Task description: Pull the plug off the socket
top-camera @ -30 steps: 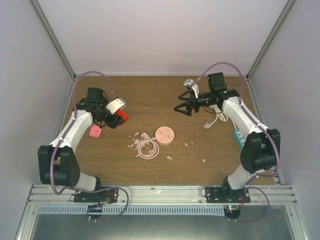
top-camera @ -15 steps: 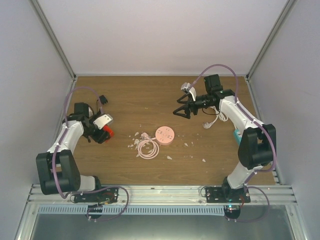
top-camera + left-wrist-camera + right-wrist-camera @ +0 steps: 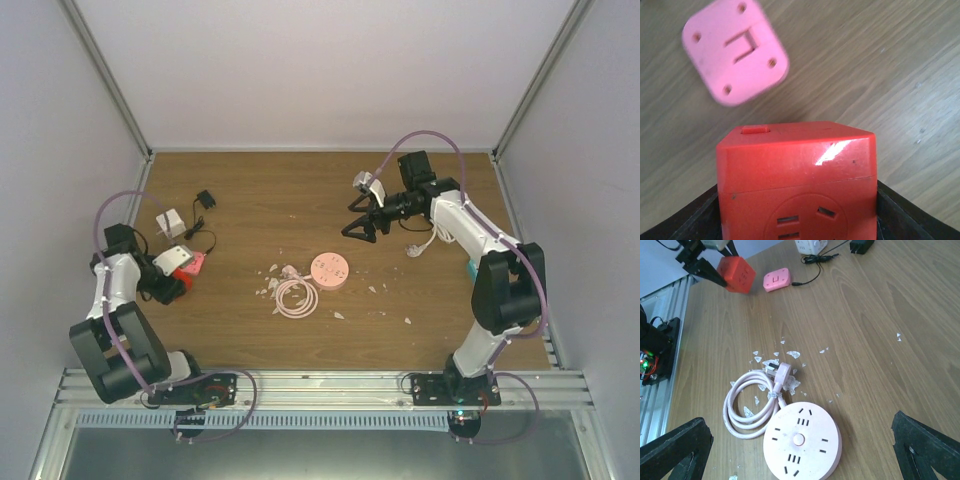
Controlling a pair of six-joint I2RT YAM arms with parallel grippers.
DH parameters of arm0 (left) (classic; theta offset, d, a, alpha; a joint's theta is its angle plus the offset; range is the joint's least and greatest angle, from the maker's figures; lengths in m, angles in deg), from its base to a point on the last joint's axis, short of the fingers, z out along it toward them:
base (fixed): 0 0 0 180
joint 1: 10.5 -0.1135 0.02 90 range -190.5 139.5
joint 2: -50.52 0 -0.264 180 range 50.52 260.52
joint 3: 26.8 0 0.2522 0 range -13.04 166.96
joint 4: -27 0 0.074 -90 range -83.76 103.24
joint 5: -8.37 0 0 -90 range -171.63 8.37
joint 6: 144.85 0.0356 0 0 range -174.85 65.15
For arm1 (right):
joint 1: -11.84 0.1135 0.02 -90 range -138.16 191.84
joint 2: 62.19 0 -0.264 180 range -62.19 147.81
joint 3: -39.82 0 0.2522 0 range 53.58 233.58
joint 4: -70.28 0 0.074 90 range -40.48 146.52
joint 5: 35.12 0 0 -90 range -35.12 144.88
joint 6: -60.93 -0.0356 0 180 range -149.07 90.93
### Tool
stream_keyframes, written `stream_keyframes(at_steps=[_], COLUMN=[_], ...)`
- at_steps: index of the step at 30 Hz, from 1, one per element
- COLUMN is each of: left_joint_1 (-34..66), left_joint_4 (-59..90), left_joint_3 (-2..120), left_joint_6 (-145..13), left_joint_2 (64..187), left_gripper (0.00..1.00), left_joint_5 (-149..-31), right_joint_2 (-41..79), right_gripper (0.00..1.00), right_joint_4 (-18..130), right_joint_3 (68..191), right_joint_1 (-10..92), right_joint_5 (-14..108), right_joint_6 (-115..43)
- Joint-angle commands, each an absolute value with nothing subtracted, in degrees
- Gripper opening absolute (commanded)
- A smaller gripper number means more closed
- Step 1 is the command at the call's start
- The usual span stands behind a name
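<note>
My left gripper [image 3: 176, 286] is shut on a red cube socket [image 3: 795, 165], holding it low over the table's far left; it also shows in the top view [image 3: 182, 277] and right wrist view [image 3: 737, 274]. Its visible face has no plug in it. A small pink square adapter [image 3: 735, 50] lies just beyond it. A round pink socket [image 3: 801, 441] with its coiled pink cable and plug [image 3: 782, 374] lies mid-table. My right gripper [image 3: 353, 231] is open and empty, above and behind the round socket [image 3: 329, 269].
A white cube socket [image 3: 170, 222] with a thin black cable and a black plug [image 3: 205, 199] sits at the back left. A white cable and plug [image 3: 420, 245] and a teal-white power strip [image 3: 478, 275] lie at the right. Pale shards are scattered around the coil [image 3: 296, 298].
My left arm swung left and toward the near side, carrying the red cube socket, which uncovered the white cube and black plug. My right gripper edged slightly left and lower.
</note>
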State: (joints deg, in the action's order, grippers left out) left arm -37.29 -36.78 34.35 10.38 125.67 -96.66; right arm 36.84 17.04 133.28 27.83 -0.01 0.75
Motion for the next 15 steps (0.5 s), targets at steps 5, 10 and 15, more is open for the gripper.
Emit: stream_keyframes(at_steps=[5,10,15], left_joint_1=[-48.33,-50.49,-50.49], left_joint_4=[-36.26,-34.32,-32.77], left_joint_3=[42.81,48.86,51.14], left_joint_6=[11.87,5.38,2.22], left_joint_2=[131.79,139.39,143.12], left_gripper=[0.38,0.38,0.38], left_joint_5=[-98.67,-100.56,-101.76], right_joint_2=[38.45,39.94,40.45], right_gripper=[0.99,0.98,0.98], right_joint_4=[14.83,14.36,14.15], right_joint_3=[135.43,137.05,137.53], right_joint_1=[28.54,28.91,29.20], right_joint_5=[1.00,1.20,2.09], right_joint_6=[3.94,4.06,4.46])
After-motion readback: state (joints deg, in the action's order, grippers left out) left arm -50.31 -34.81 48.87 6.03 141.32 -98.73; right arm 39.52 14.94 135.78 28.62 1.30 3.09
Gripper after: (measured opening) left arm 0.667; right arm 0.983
